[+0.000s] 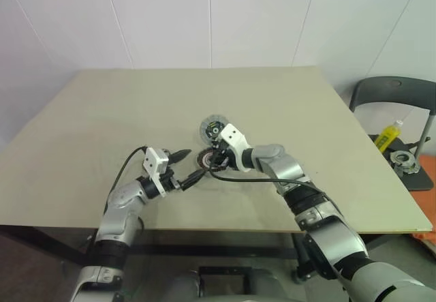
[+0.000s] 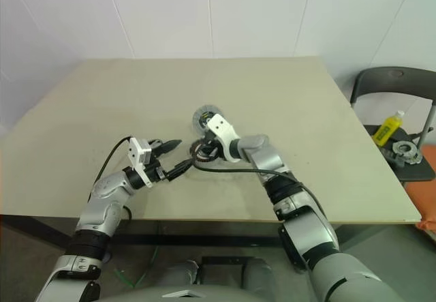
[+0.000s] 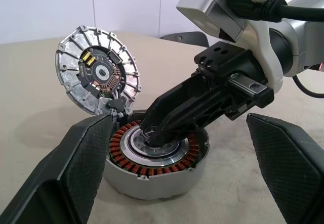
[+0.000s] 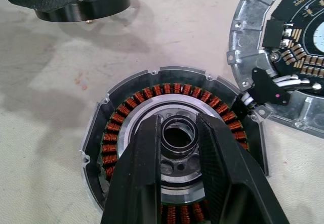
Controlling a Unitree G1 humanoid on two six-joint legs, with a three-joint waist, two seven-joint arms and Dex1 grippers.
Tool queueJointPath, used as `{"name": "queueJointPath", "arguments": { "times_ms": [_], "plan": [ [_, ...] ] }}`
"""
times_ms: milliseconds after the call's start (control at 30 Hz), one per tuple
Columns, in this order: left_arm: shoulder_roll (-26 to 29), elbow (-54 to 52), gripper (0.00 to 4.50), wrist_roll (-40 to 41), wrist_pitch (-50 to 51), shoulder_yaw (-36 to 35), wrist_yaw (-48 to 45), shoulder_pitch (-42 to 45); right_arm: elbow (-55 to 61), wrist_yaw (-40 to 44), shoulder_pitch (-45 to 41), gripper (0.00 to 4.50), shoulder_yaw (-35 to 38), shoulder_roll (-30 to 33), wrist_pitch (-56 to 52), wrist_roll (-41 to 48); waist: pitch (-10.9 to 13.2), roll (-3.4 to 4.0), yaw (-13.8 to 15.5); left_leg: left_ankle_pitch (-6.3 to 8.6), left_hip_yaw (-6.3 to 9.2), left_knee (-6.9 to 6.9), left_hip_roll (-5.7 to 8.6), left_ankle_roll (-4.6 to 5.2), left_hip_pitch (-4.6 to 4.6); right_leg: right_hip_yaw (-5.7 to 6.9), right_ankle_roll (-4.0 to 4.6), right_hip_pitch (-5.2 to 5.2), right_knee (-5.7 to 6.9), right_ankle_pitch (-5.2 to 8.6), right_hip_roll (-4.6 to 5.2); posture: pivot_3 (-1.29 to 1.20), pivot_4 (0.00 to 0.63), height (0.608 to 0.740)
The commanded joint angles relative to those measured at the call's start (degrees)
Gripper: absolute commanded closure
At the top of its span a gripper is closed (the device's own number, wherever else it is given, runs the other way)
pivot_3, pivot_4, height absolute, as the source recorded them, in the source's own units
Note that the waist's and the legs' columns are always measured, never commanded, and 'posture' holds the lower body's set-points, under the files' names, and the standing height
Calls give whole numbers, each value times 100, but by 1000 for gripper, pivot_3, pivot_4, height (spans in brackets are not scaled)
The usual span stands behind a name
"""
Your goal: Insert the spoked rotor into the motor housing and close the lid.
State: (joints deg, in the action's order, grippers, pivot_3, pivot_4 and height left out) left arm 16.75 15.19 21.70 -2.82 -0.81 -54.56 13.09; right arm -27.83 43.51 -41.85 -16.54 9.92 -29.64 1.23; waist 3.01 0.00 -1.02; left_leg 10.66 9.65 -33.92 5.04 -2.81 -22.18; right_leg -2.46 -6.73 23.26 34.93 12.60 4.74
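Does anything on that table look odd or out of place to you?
The lid is not lying flat. It stands tilted on its edge at the rim of the motor housing, circuit side showing, tied to it by short wires. Nothing looks spilled or broken.

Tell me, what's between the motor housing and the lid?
A small black bracket with pale wires bridges motor housing and lid, in the right wrist view.

One motor housing (image 4: 172, 148), one lid (image 3: 96, 72), one bottle (image 1: 388, 136).
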Motion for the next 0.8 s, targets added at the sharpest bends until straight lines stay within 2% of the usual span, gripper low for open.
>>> {"name": "queueJointPath", "arguments": {
  "times_ms": [33,800],
  "plan": [
    [57,-128,0,-2,-68,-41,-17,55,87,-35,-42,3837,14,-84,33,8,0,0,0,0,0,0,0,0,0,0,0,0,0,0,0,0,0,740],
    [57,-96,0,4,-126,-35,-35,19,-10,-84,-51,3837,-11,-32,203,-171,1,1,-1,1,0,0,0,-1,-1,0,0,1,0,1,1,0,0,740]
  ]
}}
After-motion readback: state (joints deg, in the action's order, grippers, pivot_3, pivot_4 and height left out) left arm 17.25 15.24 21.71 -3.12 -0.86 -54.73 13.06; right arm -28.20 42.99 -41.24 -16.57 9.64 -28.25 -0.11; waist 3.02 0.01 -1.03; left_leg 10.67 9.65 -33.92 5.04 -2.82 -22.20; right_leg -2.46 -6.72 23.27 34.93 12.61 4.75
